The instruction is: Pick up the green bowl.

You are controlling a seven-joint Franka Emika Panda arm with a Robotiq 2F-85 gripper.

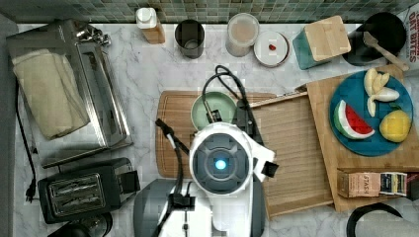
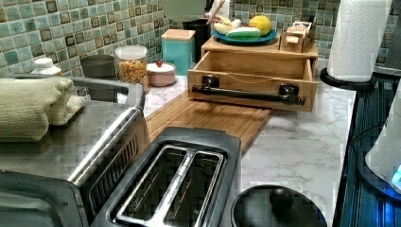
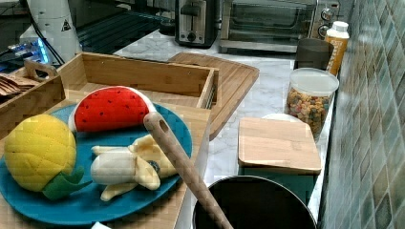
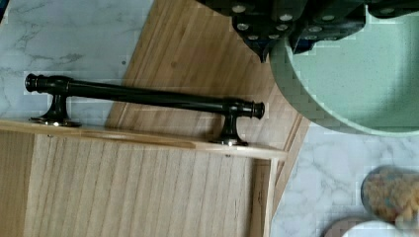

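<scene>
The green bowl (image 1: 212,106) is small, round and pale sage green, and it appears over the far end of the wooden cutting board (image 1: 170,133) in the top view. My gripper (image 1: 216,117) holds it up by its near rim. In the wrist view the green bowl (image 4: 356,79) looms large and close, and my gripper (image 4: 280,45) is shut on its rim with one dark finger outside the wall and one inside. In the left view the green bowl (image 2: 183,8) hangs at the top edge, high above the cutting board (image 2: 208,118).
An open wooden drawer (image 1: 291,148) with a black bar handle (image 4: 143,96) lies beside the board. A blue plate (image 1: 356,143) of toy fruit sits on its box. Along the back stand a cereal jar (image 1: 242,33), a white dish (image 1: 271,48), a teal canister (image 1: 321,42) and a dark cup (image 1: 189,38). A toaster (image 1: 81,195) and toaster oven (image 1: 94,94) stand on the top view's left.
</scene>
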